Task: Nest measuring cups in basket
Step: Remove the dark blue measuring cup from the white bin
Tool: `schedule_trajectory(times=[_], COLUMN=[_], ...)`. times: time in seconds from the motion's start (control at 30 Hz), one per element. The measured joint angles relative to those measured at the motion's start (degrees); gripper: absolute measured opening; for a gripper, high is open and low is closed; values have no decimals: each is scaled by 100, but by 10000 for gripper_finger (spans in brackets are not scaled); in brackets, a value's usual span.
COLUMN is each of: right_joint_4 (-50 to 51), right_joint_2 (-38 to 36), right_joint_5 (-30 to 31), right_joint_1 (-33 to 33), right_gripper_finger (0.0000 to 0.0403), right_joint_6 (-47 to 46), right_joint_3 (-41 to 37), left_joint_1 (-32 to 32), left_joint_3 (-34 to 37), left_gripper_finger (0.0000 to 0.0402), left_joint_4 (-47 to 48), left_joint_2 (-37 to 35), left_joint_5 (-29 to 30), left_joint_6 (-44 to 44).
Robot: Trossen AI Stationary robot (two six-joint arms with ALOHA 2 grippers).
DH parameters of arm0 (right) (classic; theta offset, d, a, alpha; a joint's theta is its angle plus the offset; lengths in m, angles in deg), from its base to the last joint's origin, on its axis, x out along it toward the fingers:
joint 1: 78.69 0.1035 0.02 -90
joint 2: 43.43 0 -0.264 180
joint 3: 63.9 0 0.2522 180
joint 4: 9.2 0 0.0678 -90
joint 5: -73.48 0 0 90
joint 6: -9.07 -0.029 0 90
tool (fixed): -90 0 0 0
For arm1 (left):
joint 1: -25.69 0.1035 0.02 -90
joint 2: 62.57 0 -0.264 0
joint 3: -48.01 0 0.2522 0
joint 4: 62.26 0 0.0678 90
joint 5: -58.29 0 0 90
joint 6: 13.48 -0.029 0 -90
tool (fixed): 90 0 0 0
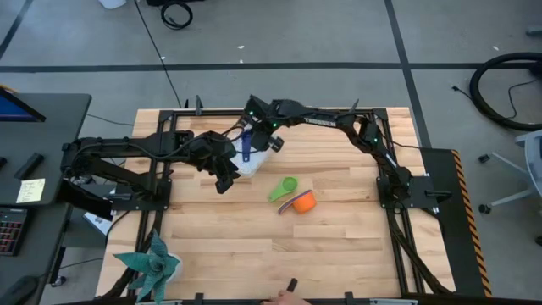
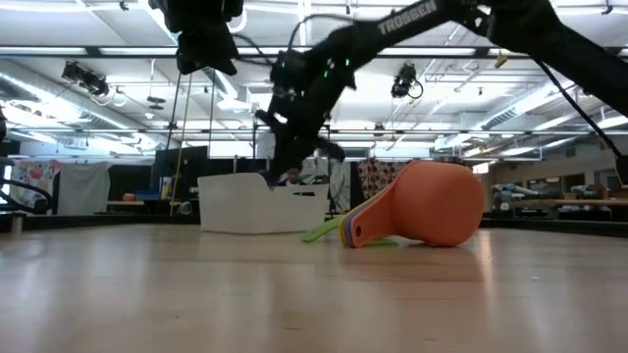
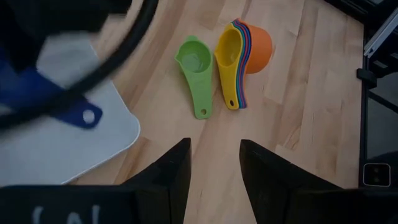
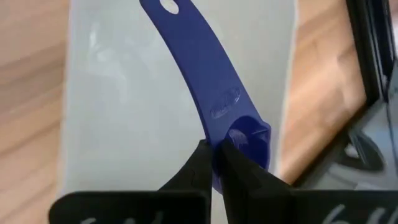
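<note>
Right gripper (image 4: pixel 214 155): fingers pinched shut on the rim of the dark blue measuring cup (image 4: pixel 205 93), held over the white basket (image 4: pixel 124 124). The basket sits toward the far edge of the tabletop (image 1: pixel 339 254), left of its middle. Cup hangs by a thin edge, long handle pointing away from the fingers.

Left gripper (image 3: pixel 214 162): fingers apart, holding nothing, hovering near the basket's corner on the near side, facing the loose cups.

Other cups, out on the tabletop's middle, well apart from the basket:
- green cup (image 3: pixel 194 65), lying alone, bowl up
- just beside it, a nested stack on its side: yellow cup (image 3: pixel 229 56) innermost, orange cup (image 3: pixel 260 45) outermost, thin coloured rims between that you cannot sort by eye

Risks you should watch, as I judge them:
- 1: narrow pinch on a rim. The cup may pivot or slip and land tilted or half over the basket wall.
- 2: the 2 arms are close over the basket; a cable of 1 arm crosses the left wrist view. You could snag or bump on the next reach.
- 3: the stack lies on its side and may roll or split apart when touched.
- 4: nesting order may fail if this cup is not the largest.

Writing: "TROSSEN" reads on the arm (image 2: pixel 407 22) in the low view. Embossed mark on the blue handle, not legible.
</note>
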Motion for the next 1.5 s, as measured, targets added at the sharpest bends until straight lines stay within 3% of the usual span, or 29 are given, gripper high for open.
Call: schedule_trajectory(times=[0.27,0.4,0.6,0.83,1.13,1.5], right_joint_4=[1777,2968,4485,4306,2168,-351], right_joint_2=[-1151,-1823,-2623,-3802,-5122,-5343], right_joint_5=[402,682,230,170,-216,131], right_joint_1=[8,-47,-305,-388,-384,-379], right_gripper_finger=[16,16,16,16,16,16], right_joint_6=[-904,-2146,-4457,-4978,-5545,-5932], right_joint_3=[268,268,-45,-1790,-4805,-7409], left_joint_1=[-1,-1,-1,-1,1,1], left_joint_3=[0,0,0,0,0,0], left_gripper_finger=[141,141,141,141,141,141], left_joint_4=[-5,-37,-243,-545,-565,-891], left_joint_2=[-1,-2,-7,-7,-7,-7], left_joint_5=[1,2,50,124,133,129], left_joint_6=[-15,-13,-51,-302,-154,45])
